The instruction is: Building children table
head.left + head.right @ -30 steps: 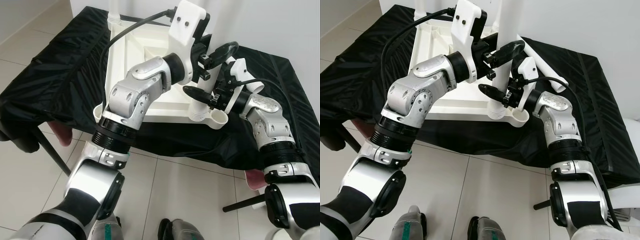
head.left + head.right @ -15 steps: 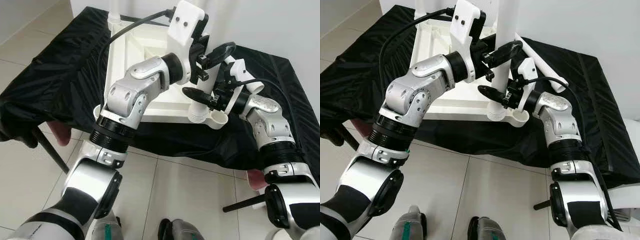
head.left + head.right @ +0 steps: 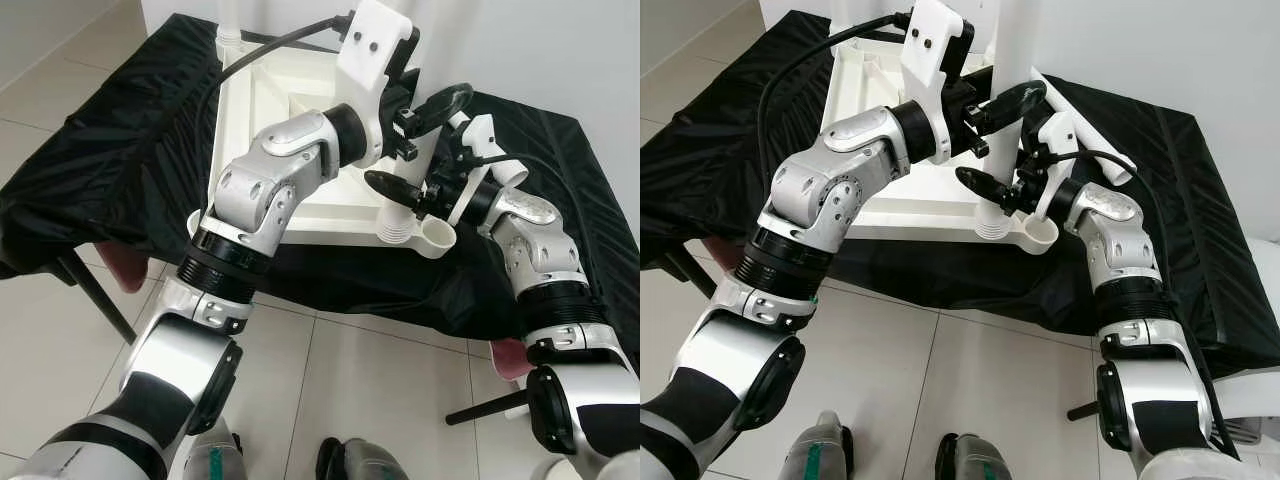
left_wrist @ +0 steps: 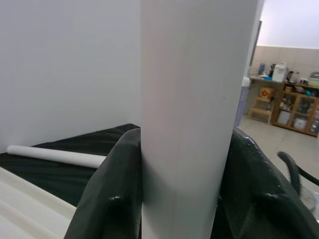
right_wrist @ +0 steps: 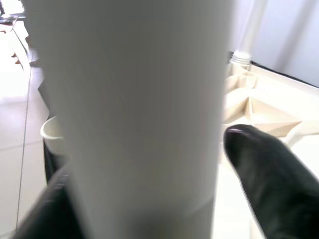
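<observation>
- Left gripper (image 3: 992, 108) clamps the leg (image 3: 1002, 150); right gripper (image 3: 1002, 180) is open around it lower down.
- Socket (image 3: 1041, 235) sits at 3 o'clock of the leg's threaded end.
- Keep the leg vertical while seating it in the tabletop (image 3: 875, 100).

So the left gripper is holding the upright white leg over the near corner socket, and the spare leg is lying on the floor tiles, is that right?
Not quite. The spare leg lies on the black cloth, not the floor tiles, as the right eye view shows. The rest holds: only the left gripper grips the upright white leg above the near corner socket.
</observation>
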### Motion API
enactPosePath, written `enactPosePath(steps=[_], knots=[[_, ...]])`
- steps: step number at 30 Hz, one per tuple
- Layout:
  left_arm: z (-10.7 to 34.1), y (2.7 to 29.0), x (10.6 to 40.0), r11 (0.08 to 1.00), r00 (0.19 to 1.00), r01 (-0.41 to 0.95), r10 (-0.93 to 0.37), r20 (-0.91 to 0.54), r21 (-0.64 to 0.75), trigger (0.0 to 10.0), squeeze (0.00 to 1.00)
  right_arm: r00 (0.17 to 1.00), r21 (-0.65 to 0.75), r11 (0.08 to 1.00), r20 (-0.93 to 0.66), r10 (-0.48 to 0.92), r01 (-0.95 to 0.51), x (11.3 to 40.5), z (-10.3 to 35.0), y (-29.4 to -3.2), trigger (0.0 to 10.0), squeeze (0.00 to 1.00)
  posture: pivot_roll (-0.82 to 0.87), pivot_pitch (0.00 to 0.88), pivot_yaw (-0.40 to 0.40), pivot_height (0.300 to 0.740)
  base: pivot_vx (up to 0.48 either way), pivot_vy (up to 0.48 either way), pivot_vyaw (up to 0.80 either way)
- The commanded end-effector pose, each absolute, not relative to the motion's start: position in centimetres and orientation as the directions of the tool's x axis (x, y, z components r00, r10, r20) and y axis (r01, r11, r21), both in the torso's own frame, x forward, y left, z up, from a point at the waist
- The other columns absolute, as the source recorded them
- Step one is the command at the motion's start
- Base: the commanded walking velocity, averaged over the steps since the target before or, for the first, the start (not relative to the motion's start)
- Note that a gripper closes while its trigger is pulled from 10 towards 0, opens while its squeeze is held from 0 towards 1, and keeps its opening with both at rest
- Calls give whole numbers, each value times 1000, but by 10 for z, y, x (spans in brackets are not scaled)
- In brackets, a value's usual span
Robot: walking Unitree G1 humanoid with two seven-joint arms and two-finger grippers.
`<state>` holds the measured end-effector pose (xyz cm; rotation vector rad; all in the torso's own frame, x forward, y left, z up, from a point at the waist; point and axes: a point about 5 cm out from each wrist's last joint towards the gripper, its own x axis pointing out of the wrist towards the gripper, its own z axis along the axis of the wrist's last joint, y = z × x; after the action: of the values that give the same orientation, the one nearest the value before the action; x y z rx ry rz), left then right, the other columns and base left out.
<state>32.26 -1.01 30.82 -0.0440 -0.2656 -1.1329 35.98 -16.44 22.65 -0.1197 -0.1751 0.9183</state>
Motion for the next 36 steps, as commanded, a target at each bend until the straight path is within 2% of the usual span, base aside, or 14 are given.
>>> enactPosePath(steps=[1,8,9,10,11,13,14,18,22,30,36], knots=[[312,-20,312,273,238,950,-947,215,151,10000,0,612,-166,625,130,781,-763,362,231,-166,10000,1000,90,0,-105,740,0,0,0],[312,-16,325,366,337,923,-918,211,117,10000,0,663,-192,682,160,731,-705,361,233,-162,10000,1000,92,0,-109,740,0,0,0],[313,-12,331,414,387,905,-897,213,101,10000,0,695,-201,715,170,699,-670,361,234,-160,10000,702,92,0,-111,740,0,0,0],[313,-12,331,414,387,905,-897,213,101,10000,0,695,-201,715,170,699,-670,361,234,-160,10000,702,92,0,-111,740,0,0,0],[315,-8,337,457,431,886,-875,221,84,10000,0,734,-215,752,172,657,-623,361,233,-157,10000,0,93,1,-111,740,0,0,0],[315,-8,337,457,431,886,-875,221,84,10000,0,734,-215,752,172,657,-623,361,233,-157,10000,0,93,1,-111,740,0,0,0],[320,2,348,523,497,851,-834,241,55,10000,0,793,-229,807,173,584,-544,362,233,-154,10000,0,94,0,-111,740,0,0,0],[325,10,355,569,543,822,-799,259,32,10000,0,847,-214,862,187,498,-460,365,233,-152,10000,0,96,0,-111,740,0,0,0],[326,12,357,580,554,814,-790,263,27,10000,0,859,-205,875,193,475,-438,365,234,-151,10000,0,96,0,-111,740,0,0,0],[333,18,360,605,575,795,-768,282,28,10000,0,940,-146,949,162,302,-279,366,228,-138,10000,0,108,0,-115,740,0,0,0],[334,16,360,603,570,797,-769,289,32,10000,0,956,-155,960,146,255,-233,363,226,-133,10000,0,107,0,-117,740,0,0,0]])
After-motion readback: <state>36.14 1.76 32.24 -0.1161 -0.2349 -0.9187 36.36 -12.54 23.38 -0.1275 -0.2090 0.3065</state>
